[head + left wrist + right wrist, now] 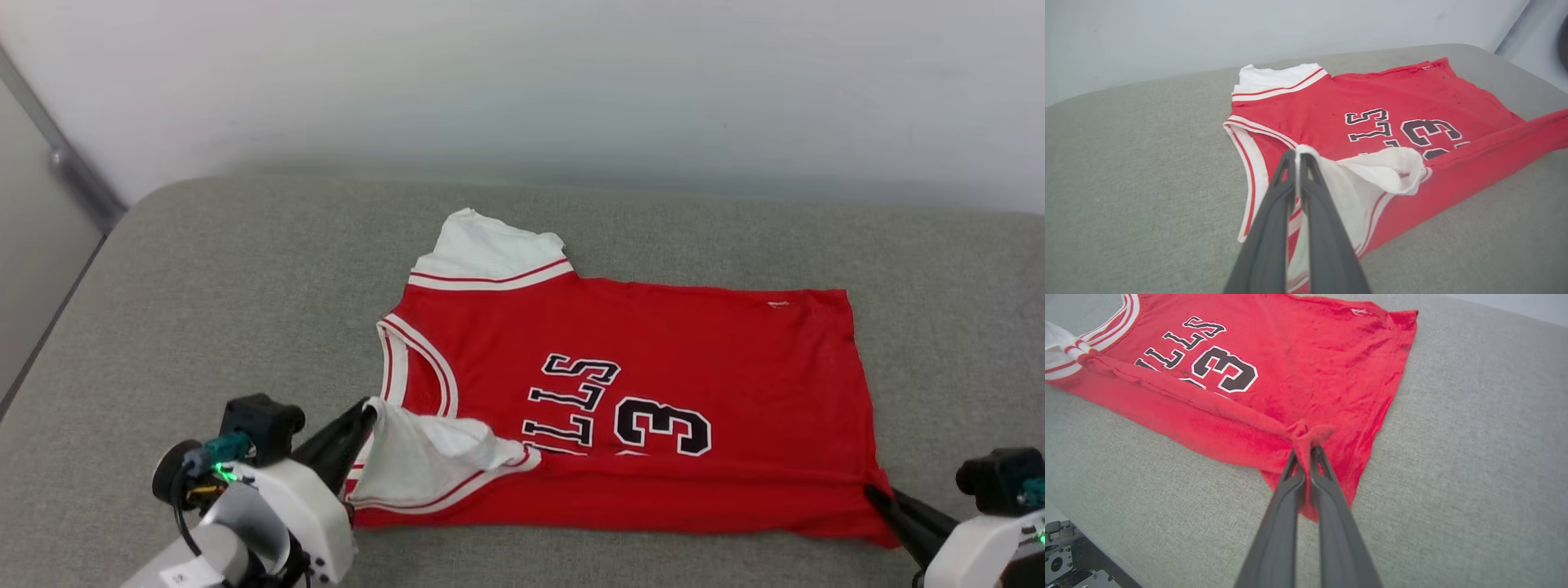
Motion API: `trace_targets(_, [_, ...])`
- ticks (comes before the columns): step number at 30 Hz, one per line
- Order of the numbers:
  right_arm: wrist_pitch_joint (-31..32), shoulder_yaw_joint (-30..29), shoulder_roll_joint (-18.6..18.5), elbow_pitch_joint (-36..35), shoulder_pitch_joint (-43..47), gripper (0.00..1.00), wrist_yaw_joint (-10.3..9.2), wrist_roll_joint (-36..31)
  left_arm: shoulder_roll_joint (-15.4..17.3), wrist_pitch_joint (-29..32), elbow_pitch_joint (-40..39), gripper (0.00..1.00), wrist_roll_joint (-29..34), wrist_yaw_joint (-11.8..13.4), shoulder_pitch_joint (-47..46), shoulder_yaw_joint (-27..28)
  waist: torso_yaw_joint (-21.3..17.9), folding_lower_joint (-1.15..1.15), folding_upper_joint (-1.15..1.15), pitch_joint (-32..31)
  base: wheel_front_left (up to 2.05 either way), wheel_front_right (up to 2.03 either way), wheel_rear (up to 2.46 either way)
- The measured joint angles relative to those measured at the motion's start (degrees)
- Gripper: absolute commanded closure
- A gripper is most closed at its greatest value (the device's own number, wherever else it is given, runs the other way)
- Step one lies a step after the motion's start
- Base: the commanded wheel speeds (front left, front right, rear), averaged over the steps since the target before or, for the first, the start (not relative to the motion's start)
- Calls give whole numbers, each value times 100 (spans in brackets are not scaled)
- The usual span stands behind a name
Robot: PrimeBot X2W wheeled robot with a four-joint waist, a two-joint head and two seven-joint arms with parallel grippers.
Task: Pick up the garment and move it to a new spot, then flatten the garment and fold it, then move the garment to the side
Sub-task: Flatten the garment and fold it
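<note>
The garment (653, 351), a red jersey with white sleeves, striped trim and a black "3", lies spread on the grey cushion, its near long edge lifted and folded over toward the lettering. My left gripper (369, 411) is shut on the near white sleeve (1372, 171), raised off the surface; the left wrist view has the gripper (1297, 154) pinching the cloth. At the lower right, my right gripper (872, 491) is shut on the red hem corner, and the right wrist view has this gripper (1305, 448) holding a bunched fold of the garment (1298, 367).
The grey cushioned surface (204, 286) stretches wide to the left and behind the jersey, up to a pale wall (522, 82). Its rounded left edge drops off near a grey post (73, 171). Robot base parts (1061, 555) sit below the front edge.
</note>
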Motion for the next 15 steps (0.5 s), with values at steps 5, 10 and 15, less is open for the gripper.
trace_targets(5, [196,73,-22,60,-475,100,0,12,-200,-101,597,100,57,-216,-566,44,-70,0,0,382,0,0,0])
trace_targets(10, [263,276,-91,257,-942,100,0,57,-409,-203,1293,100,136,-400,-1022,27,-122,1,0,778,0,0,0])
trace_targets(15, [293,545,-151,559,-1405,100,0,70,-676,-355,1990,100,235,-567,-1395,-66,-151,1,0,1144,0,0,0])
